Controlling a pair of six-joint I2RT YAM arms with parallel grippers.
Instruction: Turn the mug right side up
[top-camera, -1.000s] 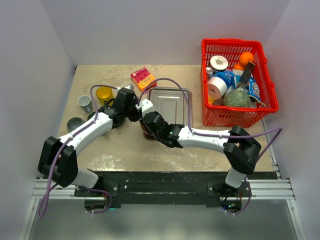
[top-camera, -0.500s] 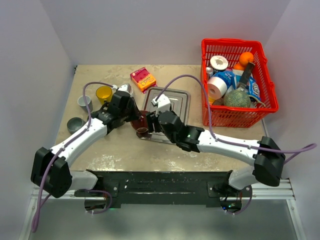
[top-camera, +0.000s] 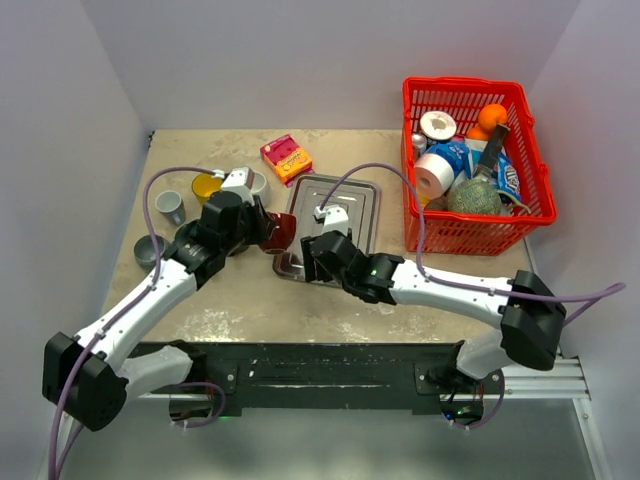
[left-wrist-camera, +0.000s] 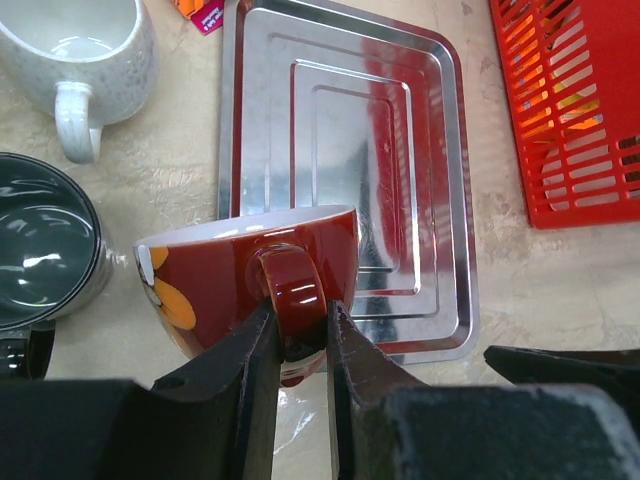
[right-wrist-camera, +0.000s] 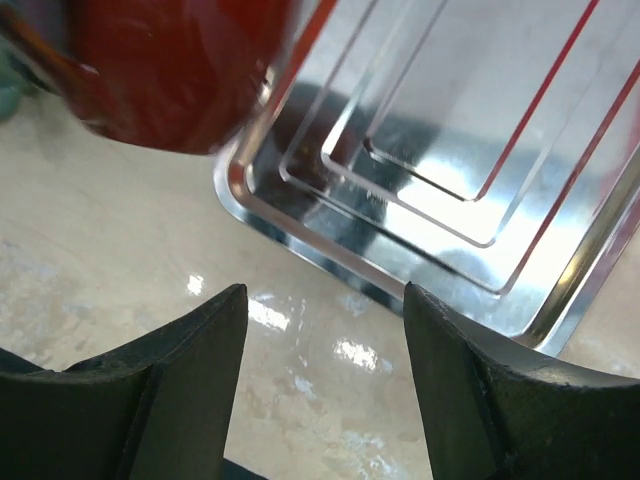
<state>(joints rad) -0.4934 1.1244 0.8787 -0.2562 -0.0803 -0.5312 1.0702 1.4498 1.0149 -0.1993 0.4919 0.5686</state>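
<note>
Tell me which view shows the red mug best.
Left wrist: the mug is close and sharp, its handle pinched by the left hand, with the rim and white inside visible. The top view shows the mug small and partly hidden by that hand. The right wrist catches only a blurred red patch of the mug.

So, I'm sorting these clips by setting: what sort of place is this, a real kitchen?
Most likely a robot lab test cell, not a kitchen: plain white walls box in the table, a metal mounting rail runs along its near edge, and a red basket holds jumbled household props.
</note>
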